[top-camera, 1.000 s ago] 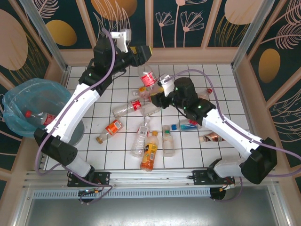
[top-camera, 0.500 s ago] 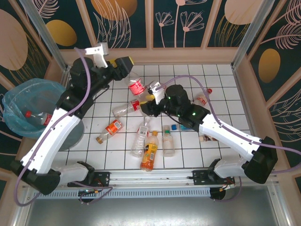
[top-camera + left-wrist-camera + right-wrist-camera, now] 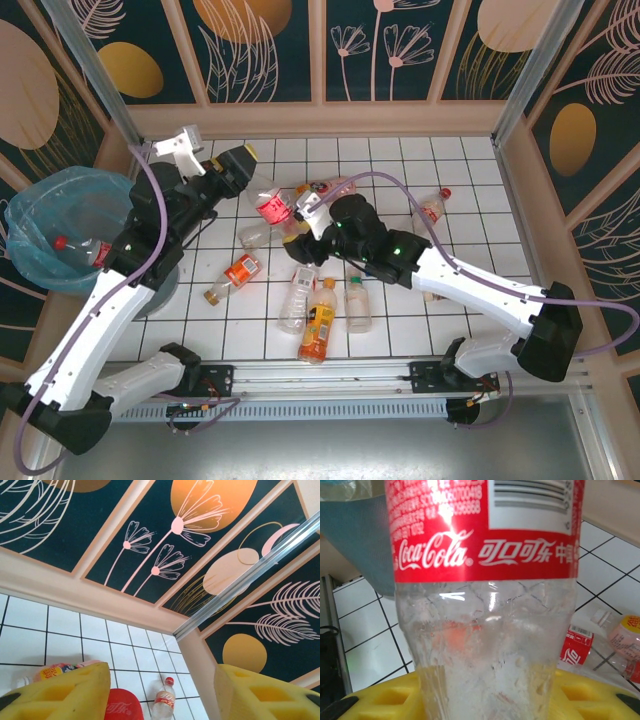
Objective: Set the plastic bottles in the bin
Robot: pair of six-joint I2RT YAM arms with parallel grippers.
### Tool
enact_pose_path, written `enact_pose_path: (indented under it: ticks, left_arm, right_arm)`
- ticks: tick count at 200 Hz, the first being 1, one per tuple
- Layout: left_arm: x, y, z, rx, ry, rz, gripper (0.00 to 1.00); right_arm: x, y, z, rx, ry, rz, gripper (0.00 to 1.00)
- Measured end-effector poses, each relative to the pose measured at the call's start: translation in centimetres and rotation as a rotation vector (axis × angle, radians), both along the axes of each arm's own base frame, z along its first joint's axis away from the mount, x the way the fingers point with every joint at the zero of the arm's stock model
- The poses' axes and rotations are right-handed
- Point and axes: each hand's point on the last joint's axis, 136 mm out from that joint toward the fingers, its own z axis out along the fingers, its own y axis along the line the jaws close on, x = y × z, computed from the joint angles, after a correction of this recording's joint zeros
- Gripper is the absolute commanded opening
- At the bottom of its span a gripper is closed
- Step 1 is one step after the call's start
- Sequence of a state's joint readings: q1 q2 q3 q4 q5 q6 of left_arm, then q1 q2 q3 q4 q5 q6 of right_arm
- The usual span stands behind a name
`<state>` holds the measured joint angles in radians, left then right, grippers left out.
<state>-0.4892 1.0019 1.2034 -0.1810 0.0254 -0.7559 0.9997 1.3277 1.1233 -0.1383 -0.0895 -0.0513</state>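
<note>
My left gripper hangs above the far-left tiles, part open and empty. In the left wrist view a red bottle cap sits low between the yellow fingers, close to the left one. My right gripper is shut on a clear Coca-Cola bottle, which stands up between its yellow fingers; the clear end pokes out to the left. The bin, lined with a blue bag, stands at the left and holds one bottle.
Several more bottles lie on the white tiles: an orange-labelled one, a clear one, an orange juice one, another, a pink one and one far right. Wooden walls border the table.
My left arm has swung left and nearer. The right gripper has moved left and closed on the Coca-Cola bottle.
</note>
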Motion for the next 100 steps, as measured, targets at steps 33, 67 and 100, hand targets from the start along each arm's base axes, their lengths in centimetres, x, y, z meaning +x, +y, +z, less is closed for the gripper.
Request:
enact_pose_path:
  ticks: [33,67,100]
  left_arm:
    - [-0.8,0.6,-0.2,-0.007,0.004,0.012,0.65]
    - [-1.3,1.3,-0.6,-0.008,0.015,0.035,0.69]
    - [-1.9,2.0,-0.8,-0.001,0.023,0.052,0.69]
  right_arm:
    - [-0.7,0.4,-0.1,-0.005,-0.005,0.009,0.47]
    - [-1.1,0.8,-0.3,-0.015,-0.010,0.011,0.47]
    - [-1.5,1.0,-0.3,-0.013,-0.010,0.021,0.47]
